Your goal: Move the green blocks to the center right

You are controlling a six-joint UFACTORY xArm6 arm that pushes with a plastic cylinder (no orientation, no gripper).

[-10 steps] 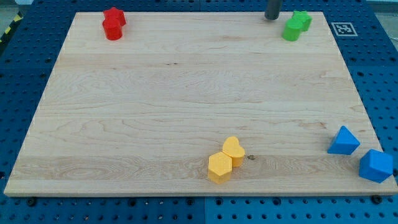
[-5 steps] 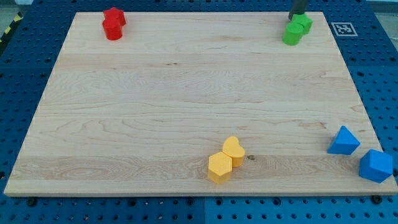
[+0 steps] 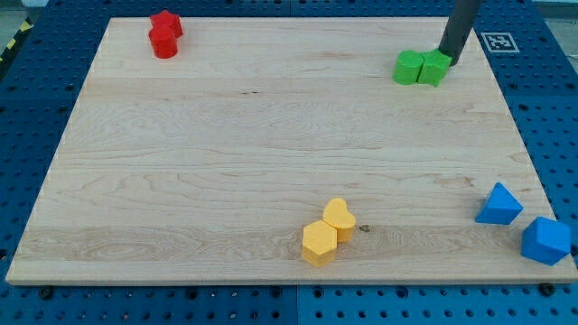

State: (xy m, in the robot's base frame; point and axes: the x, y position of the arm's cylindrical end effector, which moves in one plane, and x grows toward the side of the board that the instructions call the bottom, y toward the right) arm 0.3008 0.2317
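Note:
Two green blocks sit side by side near the view's top right: a rounded green block (image 3: pixel 408 68) on the left and a squarer green block (image 3: pixel 434 69) touching it on the right. My tip (image 3: pixel 446 61) comes down from the view's top edge and rests against the upper right side of the squarer green block.
The wooden board (image 3: pixel 271 153) lies on a blue pegboard. Two red blocks (image 3: pixel 164 34) sit at the top left. A yellow hexagon (image 3: pixel 319 243) and a yellow heart (image 3: pixel 340 218) touch at the bottom centre. A blue triangular block (image 3: pixel 498 204) and another blue block (image 3: pixel 545 240) sit at the bottom right.
My tip moved right, then down the view behind the green blocks. The two green blocks slid down and left and now lie side by side.

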